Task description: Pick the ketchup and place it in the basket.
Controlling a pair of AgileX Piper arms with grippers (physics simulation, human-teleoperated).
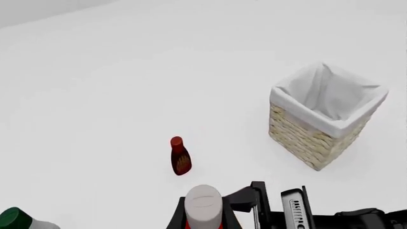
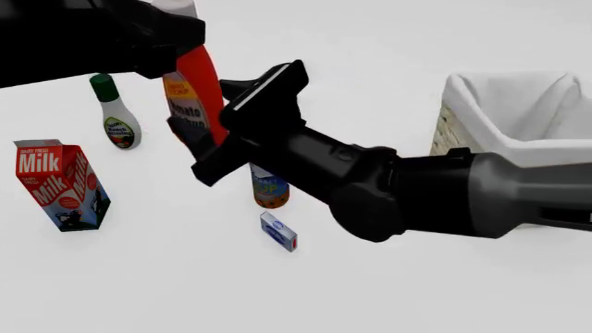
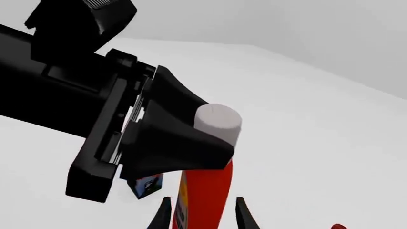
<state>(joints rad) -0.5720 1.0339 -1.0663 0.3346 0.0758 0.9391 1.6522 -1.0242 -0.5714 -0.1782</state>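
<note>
The ketchup (image 2: 196,83) is up off the bench (image 2: 416,291), towards the far left of the scene. It hangs upright in the left gripper (image 2: 180,41), whose jaws are closed round the bottle's neck just under the pale cap. The right gripper (image 2: 222,114) has its jaws parted and set either side of the bottle's lower body. In the right wrist view a thin gap shows on each side, so they do not appear to be bearing on it.

This looks like a hand-over from left arm to right. The next move calls for the right jaws to close squarely on the body before the left jaws let go. After that comes a carry to the right and over the rim of the basket (image 2: 462,90).

The bottle is smooth, glossy orange-red plastic, tall and tapering to a blunt cylindrical cap, with a yellow-orange label. It is likely slippery, so a grip at the waist seems safest. The basket is square, of coarse straw-coloured weave, with soft white cloth folded over its edge.

A green-capped white bottle (image 2: 118,121) and a milk carton (image 2: 57,184) stand at the left. A small can (image 2: 269,191) and a little box (image 2: 277,231) sit nearer the middle.
</note>
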